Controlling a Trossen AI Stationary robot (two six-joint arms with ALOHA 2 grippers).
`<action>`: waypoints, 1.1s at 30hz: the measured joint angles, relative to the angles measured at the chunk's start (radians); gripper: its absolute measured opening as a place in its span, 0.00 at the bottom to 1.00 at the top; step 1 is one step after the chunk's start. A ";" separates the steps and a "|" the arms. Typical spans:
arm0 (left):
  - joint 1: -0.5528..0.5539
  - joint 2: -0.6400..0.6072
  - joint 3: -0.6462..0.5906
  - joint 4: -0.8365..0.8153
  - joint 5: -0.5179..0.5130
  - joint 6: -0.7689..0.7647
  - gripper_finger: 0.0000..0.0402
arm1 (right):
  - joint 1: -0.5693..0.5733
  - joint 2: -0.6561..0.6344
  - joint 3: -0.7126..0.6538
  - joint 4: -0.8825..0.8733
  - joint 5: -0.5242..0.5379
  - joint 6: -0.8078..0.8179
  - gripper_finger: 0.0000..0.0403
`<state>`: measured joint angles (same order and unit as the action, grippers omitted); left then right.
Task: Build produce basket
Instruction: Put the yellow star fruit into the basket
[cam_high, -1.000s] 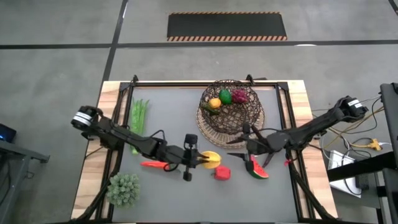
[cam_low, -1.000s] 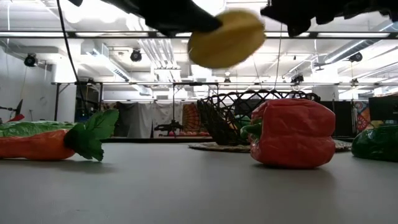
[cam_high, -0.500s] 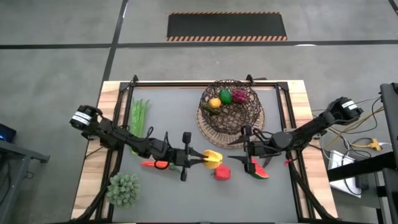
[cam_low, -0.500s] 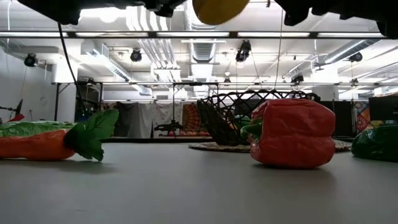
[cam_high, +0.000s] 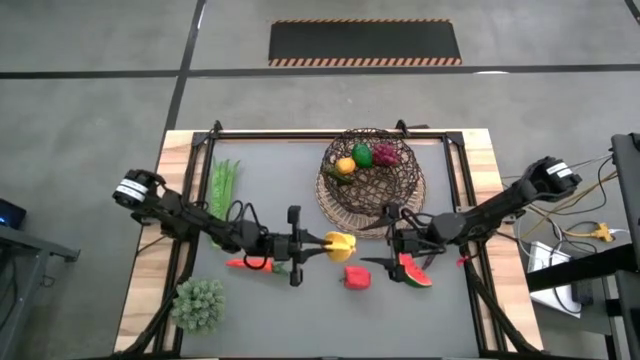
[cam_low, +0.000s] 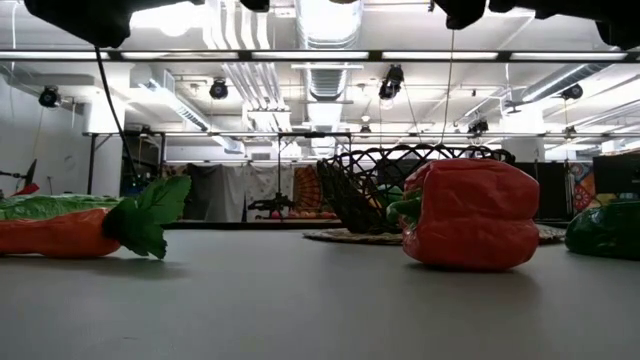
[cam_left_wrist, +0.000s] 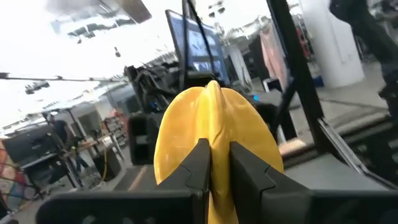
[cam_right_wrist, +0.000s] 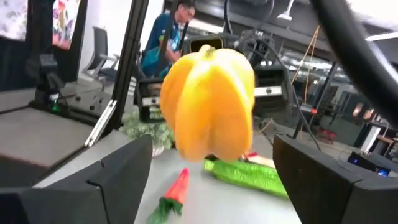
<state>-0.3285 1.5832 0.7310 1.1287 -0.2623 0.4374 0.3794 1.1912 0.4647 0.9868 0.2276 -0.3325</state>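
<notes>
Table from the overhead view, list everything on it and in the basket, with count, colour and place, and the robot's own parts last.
basket: one, dark brown wicker, far middle of table
orange: one, orange, in basket
lime: one, green, in basket
grapes: one bunch, purple-red, in basket
green beans: one bundle, green, left side
carrot: one, orange, under left arm
leafy clump: one, pale green, near left corner
red pepper: one, red, near middle
watermelon slice: one, red and green, below right pincer
ridged fruit: one, yellow, held in the air
left pincer: shut on ridged fruit
right pincer: open, facing ridged fruit
</notes>
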 joint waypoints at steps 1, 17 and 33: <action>0.001 0.006 0.002 0.013 0.000 0.002 0.05 | 0.000 0.013 0.008 0.027 0.001 -0.005 0.78; 0.015 0.075 0.018 0.149 0.007 0.015 0.05 | -0.014 0.152 0.105 0.156 0.016 -0.079 0.58; 0.014 0.075 0.015 0.146 -0.001 0.015 0.22 | -0.013 0.142 0.104 0.130 0.037 -0.061 0.29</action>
<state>-0.3140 1.6581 0.7460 1.2742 -0.2632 0.4528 0.3660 1.3333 0.5687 1.1167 0.2642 -0.3930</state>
